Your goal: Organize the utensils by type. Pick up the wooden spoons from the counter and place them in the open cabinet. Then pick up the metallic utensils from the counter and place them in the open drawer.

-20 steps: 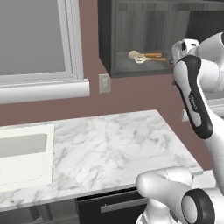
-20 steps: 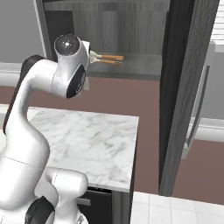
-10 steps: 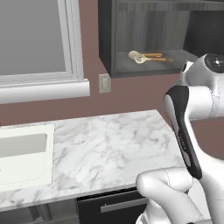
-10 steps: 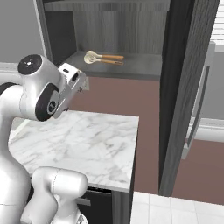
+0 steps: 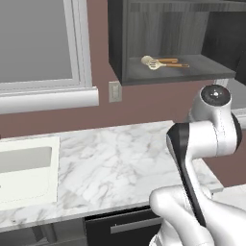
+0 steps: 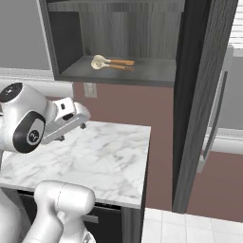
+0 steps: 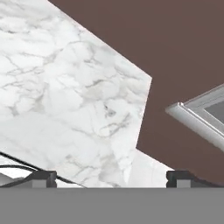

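Lowered arm; two tan wooden spoons (image 5: 162, 62) rest in cabinet (image 5: 144, 77).

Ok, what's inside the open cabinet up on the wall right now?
Two wooden spoons lie side by side on the open cabinet's bottom shelf, pale bowls toward the left, handles pointing right. Nothing else shows on that shelf; the cabinet's upper part is cut off by the picture edge.

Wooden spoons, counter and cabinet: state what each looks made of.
Wooden spoons: wood by the look, with tan-brown handles and paler bowls, matte. Counter: white marble or a marble-look slab, with grey veining and a smooth finish. Cabinet: dark grey wood or a wood-grain laminate, with vertical streaks on its back panel.
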Controlling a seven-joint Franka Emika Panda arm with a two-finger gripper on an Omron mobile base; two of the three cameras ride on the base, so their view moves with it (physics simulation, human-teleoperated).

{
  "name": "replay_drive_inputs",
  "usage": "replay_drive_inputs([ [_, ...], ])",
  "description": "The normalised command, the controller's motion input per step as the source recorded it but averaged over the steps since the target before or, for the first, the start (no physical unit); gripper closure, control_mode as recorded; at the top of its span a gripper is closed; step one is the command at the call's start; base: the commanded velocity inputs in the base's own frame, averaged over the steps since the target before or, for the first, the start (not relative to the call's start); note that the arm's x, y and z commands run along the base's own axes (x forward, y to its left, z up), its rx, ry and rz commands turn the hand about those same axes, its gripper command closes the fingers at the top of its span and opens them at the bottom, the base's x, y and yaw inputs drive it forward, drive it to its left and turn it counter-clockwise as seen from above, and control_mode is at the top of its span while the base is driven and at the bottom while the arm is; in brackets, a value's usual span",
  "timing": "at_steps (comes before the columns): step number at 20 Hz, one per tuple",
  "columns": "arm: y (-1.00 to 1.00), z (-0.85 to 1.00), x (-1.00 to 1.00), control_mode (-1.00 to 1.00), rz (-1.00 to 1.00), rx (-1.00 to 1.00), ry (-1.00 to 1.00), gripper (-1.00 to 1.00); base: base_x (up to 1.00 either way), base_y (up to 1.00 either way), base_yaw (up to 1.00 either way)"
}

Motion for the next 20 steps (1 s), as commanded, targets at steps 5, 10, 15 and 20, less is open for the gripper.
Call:
replay_drive_inputs([
  [5,0.3,-0.6,-0.14,-1.0,-0.45,0.23,-0.01,-1.0,0.0,0.0,0.0],
  [10,0.08,-0.46,0.0,-1.0,-0.16,0.2,-0.01,-1.0,0.0,0.0,0.0],
  [15,0.0,-0.37,0.0,-1.0,-0.01,0.23,0.0,-1.0,0.0,0.0,0.0],
  [20,0.0,-0.18,0.0,-1.0,0.0,0.16,0.0,-1.0,0.0,0.0,0.0],
])
